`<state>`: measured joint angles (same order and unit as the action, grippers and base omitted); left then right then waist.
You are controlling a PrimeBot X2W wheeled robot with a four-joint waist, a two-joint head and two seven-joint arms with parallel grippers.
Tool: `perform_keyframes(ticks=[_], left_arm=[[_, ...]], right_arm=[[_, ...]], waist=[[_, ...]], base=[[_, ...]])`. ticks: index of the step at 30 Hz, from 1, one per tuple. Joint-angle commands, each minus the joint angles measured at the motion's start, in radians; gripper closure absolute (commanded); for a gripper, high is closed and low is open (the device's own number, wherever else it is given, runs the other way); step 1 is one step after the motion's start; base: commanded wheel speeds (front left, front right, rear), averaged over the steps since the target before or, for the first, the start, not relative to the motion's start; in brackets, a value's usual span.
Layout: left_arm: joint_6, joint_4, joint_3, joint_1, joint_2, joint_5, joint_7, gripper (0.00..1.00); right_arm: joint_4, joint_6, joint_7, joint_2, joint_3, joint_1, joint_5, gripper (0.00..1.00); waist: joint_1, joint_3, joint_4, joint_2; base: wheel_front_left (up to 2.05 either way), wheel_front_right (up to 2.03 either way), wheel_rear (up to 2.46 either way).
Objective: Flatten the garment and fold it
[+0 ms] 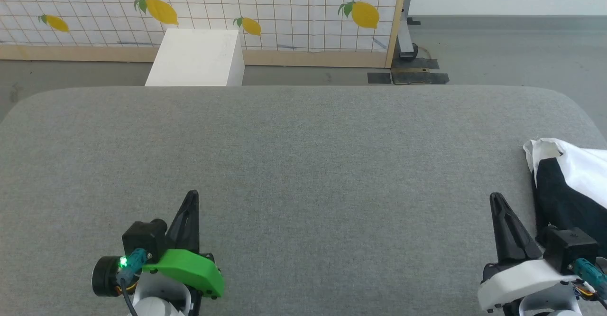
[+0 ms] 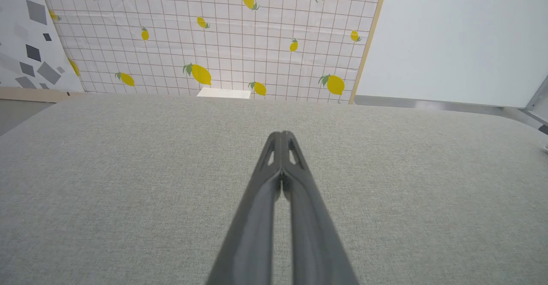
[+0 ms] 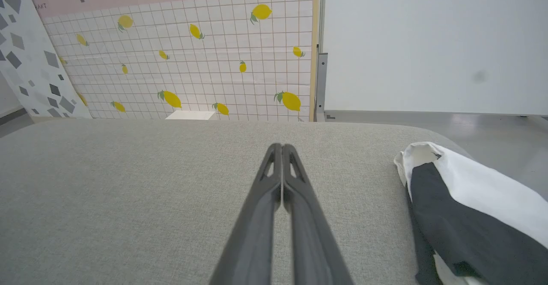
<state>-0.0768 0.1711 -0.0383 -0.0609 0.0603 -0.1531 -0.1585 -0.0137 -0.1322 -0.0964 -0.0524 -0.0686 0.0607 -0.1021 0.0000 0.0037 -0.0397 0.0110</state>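
Note:
The garment (image 1: 566, 178) lies bunched at the right edge of the grey padded table (image 1: 303, 164), white cloth with a black sleeve part showing. In the right wrist view the garment (image 3: 466, 208) sits to the right of my fingers. My right gripper (image 1: 495, 197) is shut and holds nothing, just left of the garment, apart from it. My left gripper (image 1: 192, 195) is shut and holds nothing at the lower left, over bare table. The shut tips of the left gripper (image 2: 281, 134) and the right gripper (image 3: 281, 146) point toward the far edge.
A white box (image 1: 197, 57) stands on the floor behind the table's far edge. A lemon-print partition (image 1: 204, 7) closes the back, with a metal stand base (image 1: 408, 64) at its right end. Grey floor lies to the far right.

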Motion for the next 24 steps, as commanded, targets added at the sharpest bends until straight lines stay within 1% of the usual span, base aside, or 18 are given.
perform_keyframes(ticks=[1, 24], left_arm=[[0.009, -0.009, 0.005, 0.018, -0.004, 0.012, 0.006, 1.00], [0.031, -0.061, 0.016, 0.031, -0.006, 0.057, 0.054, 1.00]], right_arm=[[0.005, 0.000, 0.004, 0.001, 0.004, -0.017, 0.012, 1.00], [0.007, 0.001, 0.034, 0.001, 0.025, -0.031, 0.041, 1.00]], waist=[[0.0000, 0.000, 0.001, -0.0044], [0.0000, -0.001, 0.013, -0.0065]], base=[[0.00, 0.00, 0.00], [0.00, 0.00, 0.00]])
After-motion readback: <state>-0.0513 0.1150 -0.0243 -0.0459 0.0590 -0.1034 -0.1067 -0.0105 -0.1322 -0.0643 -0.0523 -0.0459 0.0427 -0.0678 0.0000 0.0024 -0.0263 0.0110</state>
